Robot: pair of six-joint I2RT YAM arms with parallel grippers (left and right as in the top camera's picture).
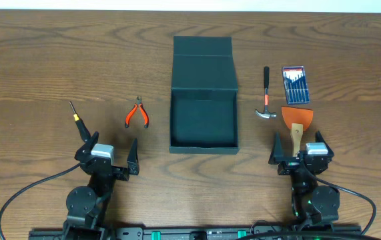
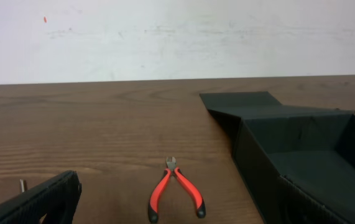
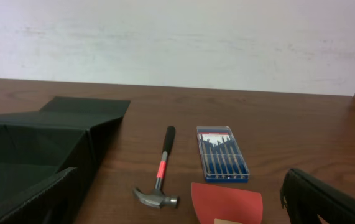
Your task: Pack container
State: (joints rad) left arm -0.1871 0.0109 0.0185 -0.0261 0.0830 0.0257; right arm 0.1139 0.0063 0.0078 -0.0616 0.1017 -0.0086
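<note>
The container (image 1: 203, 127), a dark teal box, lies open at the table's middle with its flap lid (image 1: 203, 63) folded back; nothing shows inside it. Left of it lie red-handled pliers (image 1: 137, 113) and a thin yellow-and-black screwdriver (image 1: 77, 117). On its right are a hammer (image 1: 265, 98), a blue case of small screwdrivers (image 1: 295, 85) and an orange scraper (image 1: 297, 123). My left gripper (image 1: 110, 151) is open near the front edge, in front of the pliers (image 2: 176, 194). My right gripper (image 1: 301, 148) is open too, just in front of the scraper (image 3: 227, 202). Neither holds anything.
The wooden table (image 1: 37, 60) runs back to a white wall (image 2: 165, 37). Cables (image 1: 17, 193) trail from both arm bases along the front edge. In the right wrist view the hammer (image 3: 158, 182) and the blue case (image 3: 222, 154) lie beside the container's wall (image 3: 34, 143).
</note>
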